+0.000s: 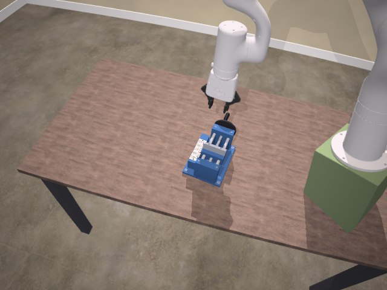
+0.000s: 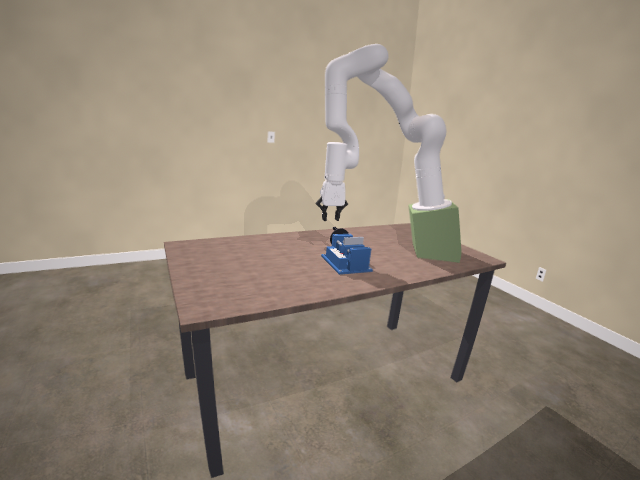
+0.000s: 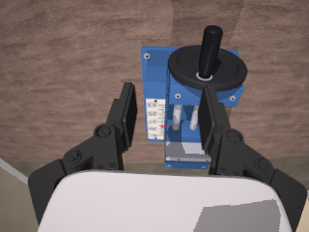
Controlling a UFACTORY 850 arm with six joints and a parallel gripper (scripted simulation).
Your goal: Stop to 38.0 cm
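Observation:
A blue stop fixture [image 1: 210, 158] sits near the middle of the wooden table; it also shows in the exterior view [image 2: 347, 254] and in the wrist view [image 3: 187, 112]. It has a grey sliding stop [image 1: 214, 148] on metal rods and a white scale strip [image 3: 154, 118] with a red mark. A black handwheel [image 3: 208, 69] with an upright crank handle [image 3: 211, 50] is at its far end, also in the top view [image 1: 225, 122]. My gripper [image 1: 217, 107] hangs above the handwheel, apart from it, open and empty. In the wrist view my gripper [image 3: 168, 98] has its fingers spread over the fixture.
The arm stands on a green block [image 1: 342, 187] at the table's right end. The table's front edge is fairly near the fixture.

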